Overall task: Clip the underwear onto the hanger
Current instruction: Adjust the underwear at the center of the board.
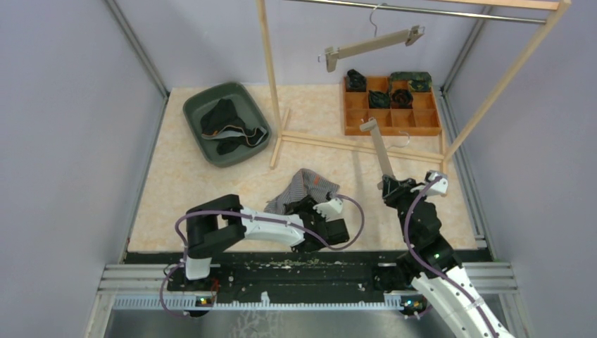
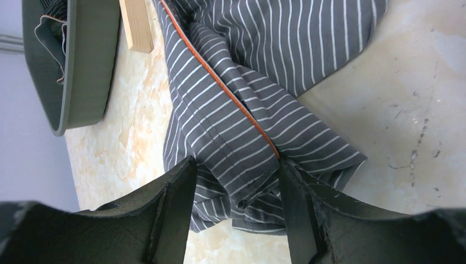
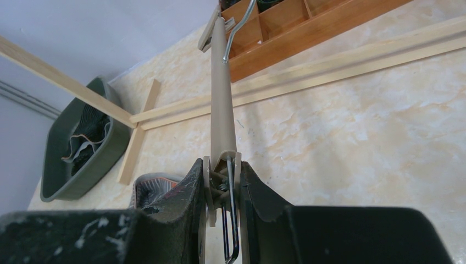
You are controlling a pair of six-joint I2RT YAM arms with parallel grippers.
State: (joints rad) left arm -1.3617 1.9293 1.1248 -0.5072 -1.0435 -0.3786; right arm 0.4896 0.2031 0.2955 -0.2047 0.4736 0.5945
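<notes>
Underwear (image 1: 304, 187) beside rack foot (image 1: 277, 144); green bin (image 1: 232, 95), hanger (image 1: 379, 151) near

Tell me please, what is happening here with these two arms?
The right claw is shut on the clip end of a hanger. The left claw is open, its fingers on either side of the striped underwear at its edge. The underwear is not yet clipped to the hanger.

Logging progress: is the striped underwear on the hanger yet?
Off. The underwear lies bunched on the table at the left tool; the hanger, clamped in the right tool, is apart from it.
</notes>
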